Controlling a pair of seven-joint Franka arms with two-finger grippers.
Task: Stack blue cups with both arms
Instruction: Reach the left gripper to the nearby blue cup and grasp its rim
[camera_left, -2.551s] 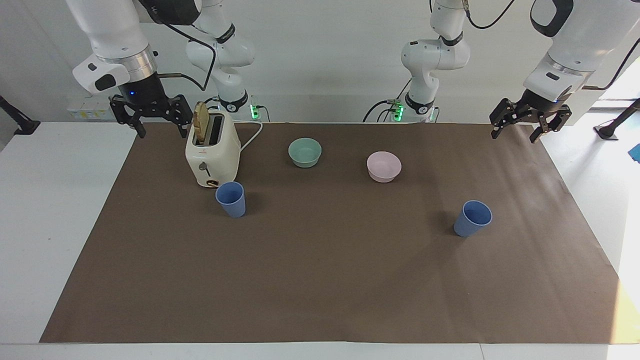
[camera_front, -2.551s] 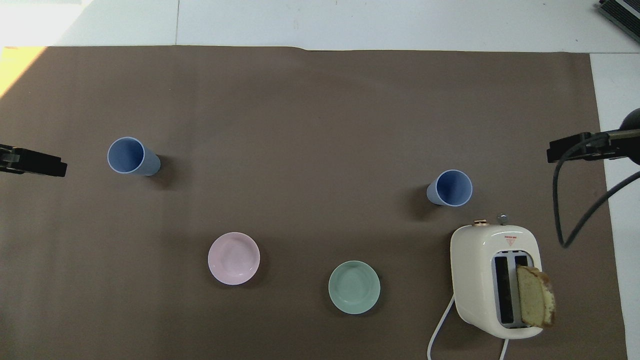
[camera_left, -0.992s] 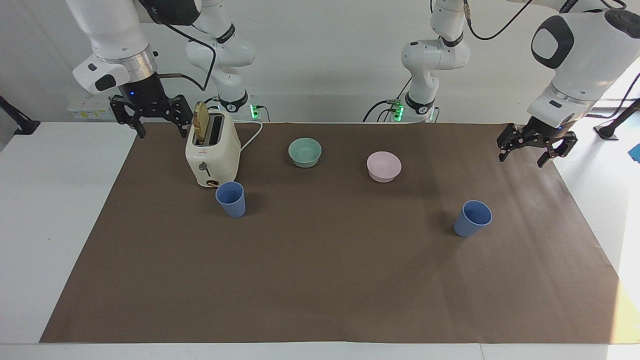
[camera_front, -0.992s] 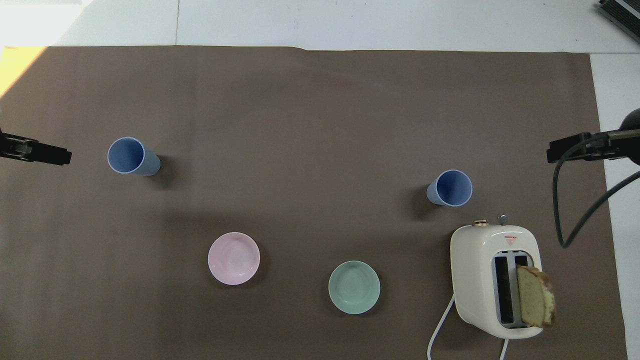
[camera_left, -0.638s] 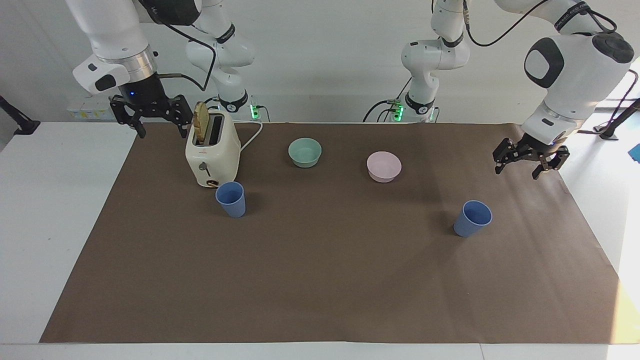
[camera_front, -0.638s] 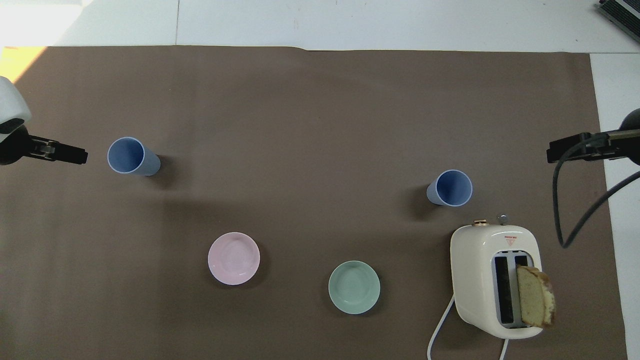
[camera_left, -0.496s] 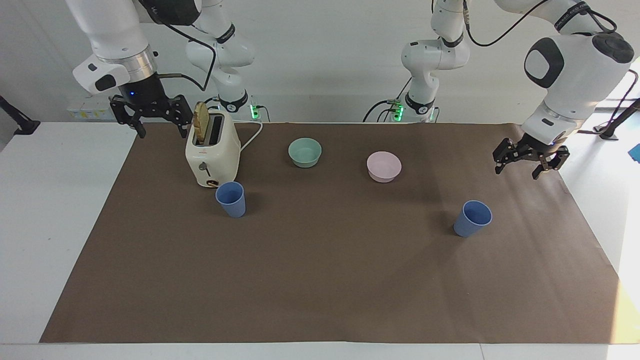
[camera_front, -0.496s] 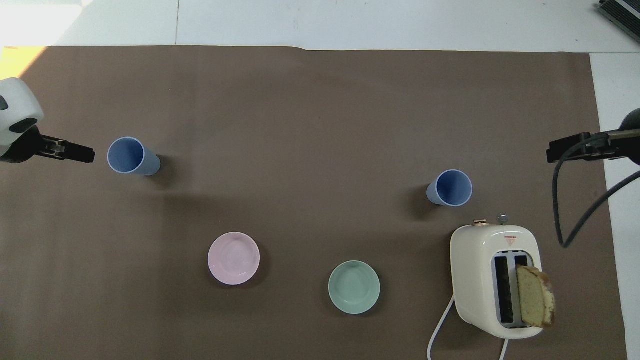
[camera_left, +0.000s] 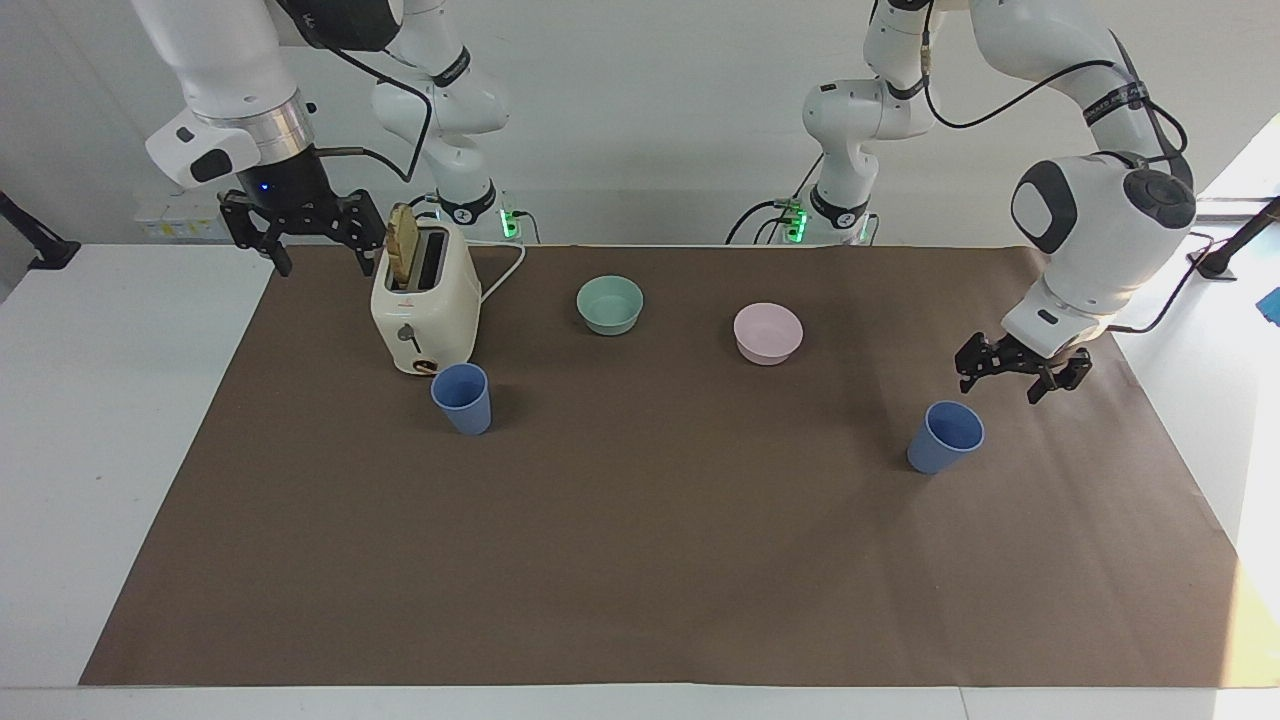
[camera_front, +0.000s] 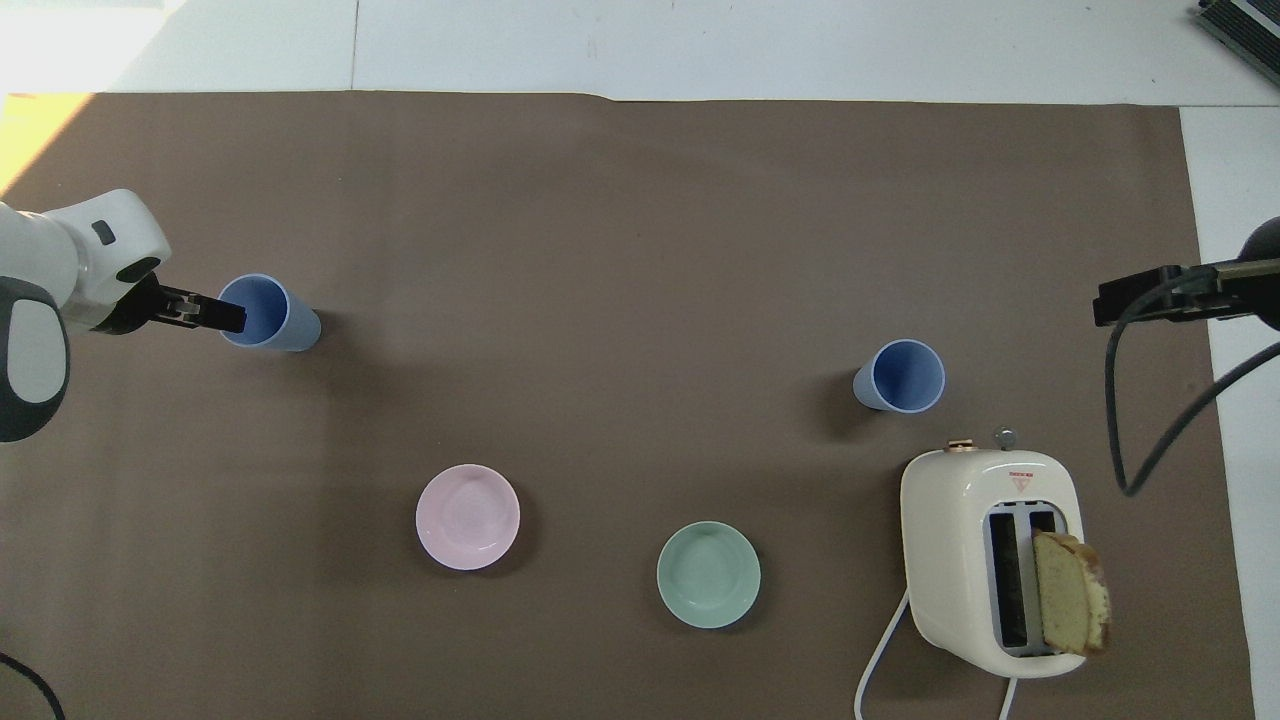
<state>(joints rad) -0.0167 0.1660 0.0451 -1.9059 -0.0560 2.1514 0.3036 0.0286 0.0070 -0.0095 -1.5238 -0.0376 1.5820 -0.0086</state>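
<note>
White desk (camera_left: 120, 420) (camera_front: 760, 50) spread with a large brown paper sheet (camera_left: 660, 560) (camera_front: 640, 220). Two big white jointed arms seen whole only from the facing camera; from overhead, the left one's white forearm and black tool, but little more than the right one's black end. Left arm's black tool (camera_left: 1018, 365) (camera_front: 205, 314) raised over the sheet close by the blue cup at the left arm's end, fingers spread, clear of the cup in the facing view though overlapping its rim from overhead. Right arm waiting, its black tool (camera_left: 303, 228) (camera_front: 1150, 295) hanging spread above the sheet's edge beside the toaster. Cream two-slot toaster (camera_left: 424, 300) (camera_front: 990, 555) at the right arm's end of the desk, a slice of browned bread (camera_left: 402, 243) (camera_front: 1070, 592) standing in one slot; both slots open to sight from overhead only, the lever and dial from both cameras. Round pale green bowl (camera_left: 610, 304) (camera_front: 708, 574) and round pale pink bowl (camera_left: 768, 332) (camera_front: 467, 516) side by side, nearer the robots than either cup. First small matte blue tapered plastic cup (camera_left: 462, 398) (camera_front: 900, 376) just beside the toaster, farther from the robots than it; second identical blue cup (camera_left: 946, 436) (camera_front: 266, 312) well apart, toward the left arm's end. Both upright, long axis vertical, mouths up, standing separately, not stacked.
</note>
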